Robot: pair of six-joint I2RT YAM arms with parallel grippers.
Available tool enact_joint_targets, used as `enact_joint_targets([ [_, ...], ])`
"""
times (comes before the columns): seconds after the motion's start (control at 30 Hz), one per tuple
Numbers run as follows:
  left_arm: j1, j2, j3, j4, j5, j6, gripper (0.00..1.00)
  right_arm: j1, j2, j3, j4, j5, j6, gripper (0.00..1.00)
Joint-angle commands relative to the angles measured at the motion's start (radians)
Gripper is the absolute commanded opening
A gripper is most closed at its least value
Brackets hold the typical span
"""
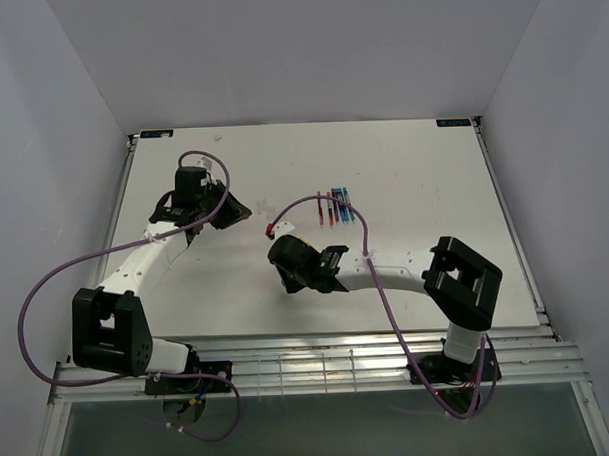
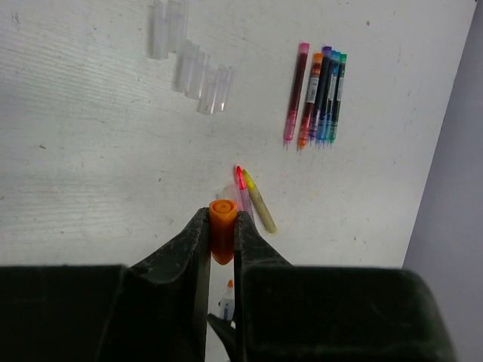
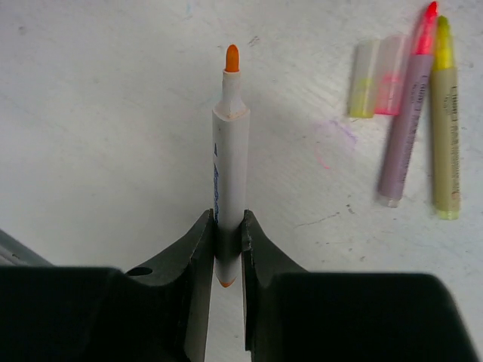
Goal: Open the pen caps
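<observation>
My left gripper (image 2: 221, 219) (image 1: 233, 209) is shut on an orange pen cap (image 2: 223, 230), which points away from the wrist camera above the table. An uncapped white pen (image 3: 230, 151) with its orange tip (image 3: 232, 58) bare sticks out of my right gripper (image 3: 227, 222) (image 1: 285, 245), which is shut on its rear end. That pen (image 2: 225, 299) also shows small between the left fingers. A pink pen (image 3: 407, 113) and a yellow pen (image 3: 445, 121) lie uncapped on the table, their clear tinted caps (image 3: 377, 87) beside them.
A row of several uncapped coloured pens (image 2: 317, 94) (image 1: 336, 207) lies side by side farther back. Several clear caps (image 2: 189, 68) lie loose to the left of it. Purple cables loop around both arms. The table's right edge (image 2: 445, 151) is well away from the pen row.
</observation>
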Motion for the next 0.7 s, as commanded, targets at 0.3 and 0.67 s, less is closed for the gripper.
enact_joint_targets([
  [0.3, -0.002, 0.163, -0.092, 0.098, 0.019, 0.029, 0.02, -0.16, 0.09, 0.053, 0.075, -0.238, -0.122, 0.08],
  [0.67, -0.004, 0.363, -0.037, 0.11, -0.036, 0.049, 0.07, -0.216, 0.142, 0.033, 0.164, -0.358, -0.151, 0.14],
])
